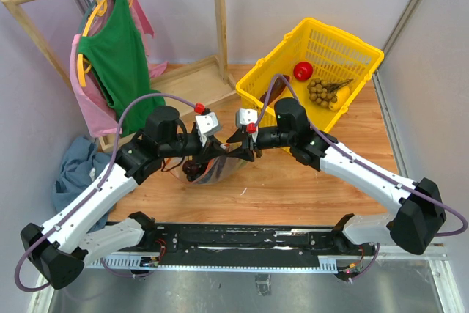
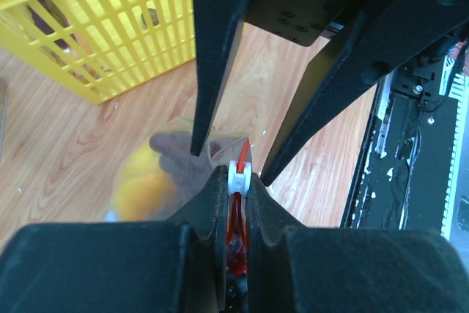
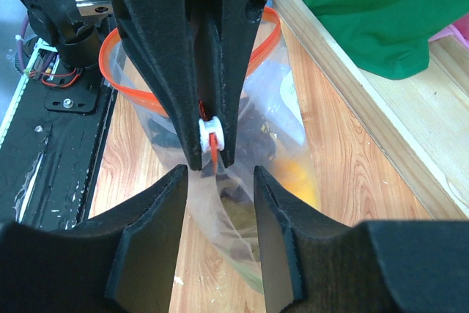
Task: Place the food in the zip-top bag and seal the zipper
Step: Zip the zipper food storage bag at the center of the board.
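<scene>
Left wrist view, closest in: my left claw [image 2: 238, 179] is clenched on the zipper [image 2: 236, 218], its tips pinching the red-orange strip right at the white slider [image 2: 240, 171]. Just beyond, my right claw [image 3: 220, 174] is released, fingers spread to either side of the strip and gripping nothing. Beneath both sags the zip-top bag [image 3: 282, 126], its mouth gaping in an orange loop, with the yellow bell pepper [image 3: 299, 179] blurred inside. Farther off on the wooden table [image 2: 66, 152] sits the yellow basket [image 2: 95, 27].
</scene>
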{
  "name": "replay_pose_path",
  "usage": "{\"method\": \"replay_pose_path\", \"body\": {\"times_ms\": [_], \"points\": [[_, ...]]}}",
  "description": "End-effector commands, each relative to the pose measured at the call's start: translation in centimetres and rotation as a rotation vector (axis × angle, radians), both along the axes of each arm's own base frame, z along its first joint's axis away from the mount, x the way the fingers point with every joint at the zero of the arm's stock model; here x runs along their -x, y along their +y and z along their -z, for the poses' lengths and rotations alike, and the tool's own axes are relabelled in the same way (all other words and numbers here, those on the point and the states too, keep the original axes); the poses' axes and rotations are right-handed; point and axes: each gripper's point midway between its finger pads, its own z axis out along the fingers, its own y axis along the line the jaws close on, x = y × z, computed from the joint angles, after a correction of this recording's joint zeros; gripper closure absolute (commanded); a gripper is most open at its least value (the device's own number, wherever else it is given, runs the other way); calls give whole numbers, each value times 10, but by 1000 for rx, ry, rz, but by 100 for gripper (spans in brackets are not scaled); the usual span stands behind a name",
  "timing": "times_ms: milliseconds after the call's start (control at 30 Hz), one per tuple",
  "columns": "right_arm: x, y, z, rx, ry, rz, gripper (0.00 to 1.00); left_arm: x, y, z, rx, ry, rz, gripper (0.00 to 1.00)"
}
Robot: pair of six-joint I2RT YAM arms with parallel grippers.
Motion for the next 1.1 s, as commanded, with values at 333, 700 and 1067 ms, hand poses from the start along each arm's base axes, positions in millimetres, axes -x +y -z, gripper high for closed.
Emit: {"method": "replay_pose_path", "body": {"times_ms": [333,700,1067], "points": [[2,11,2,-31,7,-90,69,13,-18,-32,90,-79,113,100],[-4,10,-1,-64,-16,-34,99,5,-8,-34,124,-98,6,83],[-8,5,2,-67,-22,14,99,-2,-5,-29,155,-58,-73,68]]}}
